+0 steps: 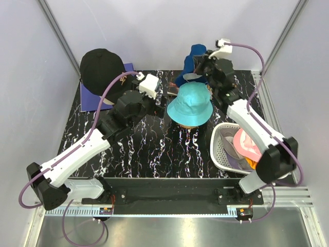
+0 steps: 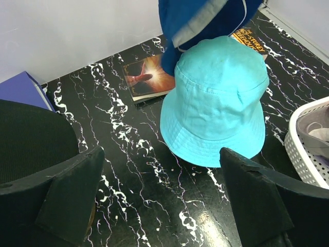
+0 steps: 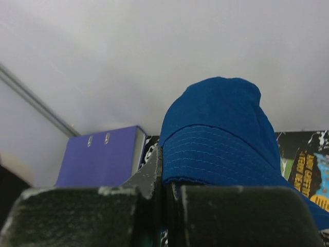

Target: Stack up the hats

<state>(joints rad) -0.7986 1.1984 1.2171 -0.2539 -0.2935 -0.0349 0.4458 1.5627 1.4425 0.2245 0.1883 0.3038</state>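
Observation:
A teal bucket hat sits upright mid-table; it also shows in the left wrist view. My right gripper is shut on the brim of a blue hat, holding it in the air just behind the teal hat. The pinched brim fills the right wrist view, between the closed gripper. My left gripper is open and empty, left of the teal hat and high over the table. A black baseball cap rests at the far left. A pink hat lies in the basket over other hats.
A white perforated basket stands at the right, near the front. A purple binder lies under the black cap. A book lies flat behind the teal hat. White walls enclose the black marbled table.

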